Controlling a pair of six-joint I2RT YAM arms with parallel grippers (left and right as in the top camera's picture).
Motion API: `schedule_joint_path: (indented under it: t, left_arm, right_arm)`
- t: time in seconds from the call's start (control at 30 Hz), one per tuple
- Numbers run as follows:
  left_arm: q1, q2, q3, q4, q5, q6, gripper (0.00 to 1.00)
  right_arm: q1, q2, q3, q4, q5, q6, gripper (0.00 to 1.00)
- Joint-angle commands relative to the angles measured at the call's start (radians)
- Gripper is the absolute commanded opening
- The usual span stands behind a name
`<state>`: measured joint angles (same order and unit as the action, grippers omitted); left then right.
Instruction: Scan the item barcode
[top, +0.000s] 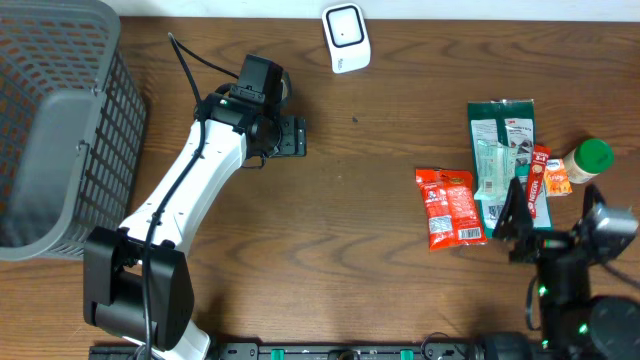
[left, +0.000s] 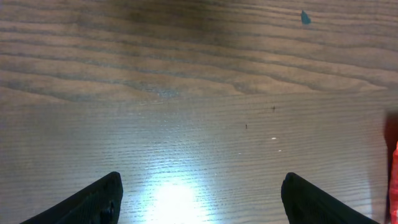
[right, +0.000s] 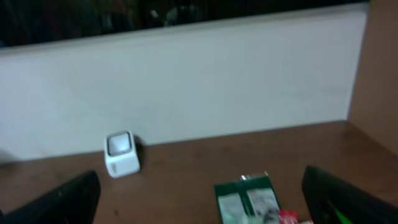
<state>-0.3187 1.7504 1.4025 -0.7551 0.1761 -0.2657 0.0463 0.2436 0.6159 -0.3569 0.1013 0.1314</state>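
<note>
- My left gripper (left: 199, 202) has its jaws spread wide with nothing between them. Only bare wooden table (left: 186, 93) lies beneath.
- My right gripper (right: 199, 199) is spread as wide as it goes and grips nothing. Its camera looks toward the back wall.
- From overhead, the right gripper sits above the near end of the green pouch (top: 502, 140), which lies flat on the right side of the table.
- A red snack packet (top: 449, 207) lies just left of the pouch.
- A small red sachet (top: 540, 180) lies against the pouch's right edge, with a green-capped bottle (top: 587, 158) just beyond it.
- The white scanner (top: 346, 38) stands at the table's far edge, well apart from both grippers and the goods.
- A grey basket (top: 60, 130) sits at the far left.
</note>
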Motion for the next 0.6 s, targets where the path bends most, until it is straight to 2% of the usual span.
schedule_joint_path:
  t: [0.0, 0.13, 0.4, 0.57]
  left_arm:
    - [0.004, 0.003, 0.004, -0.003, -0.013, 0.002, 0.81]
    - [0.004, 0.003, 0.004, -0.003, -0.013, 0.002, 0.81]
    - [0.004, 0.003, 0.004, -0.003, -0.013, 0.002, 0.81]
    - [0.004, 0.003, 0.004, -0.003, -0.013, 0.002, 0.81]
  right_arm:
    - [-0.054, -0.115, -0.135, 0.055, -0.083, -0.014, 0.99]
    - [-0.089, -0.231, -0.302, 0.222, -0.123, -0.013, 0.99]
    - [-0.09, -0.238, -0.517, 0.671, -0.127, -0.013, 0.99]
    - [-0.09, -0.238, -0.593, 0.745, -0.129, -0.013, 0.99]
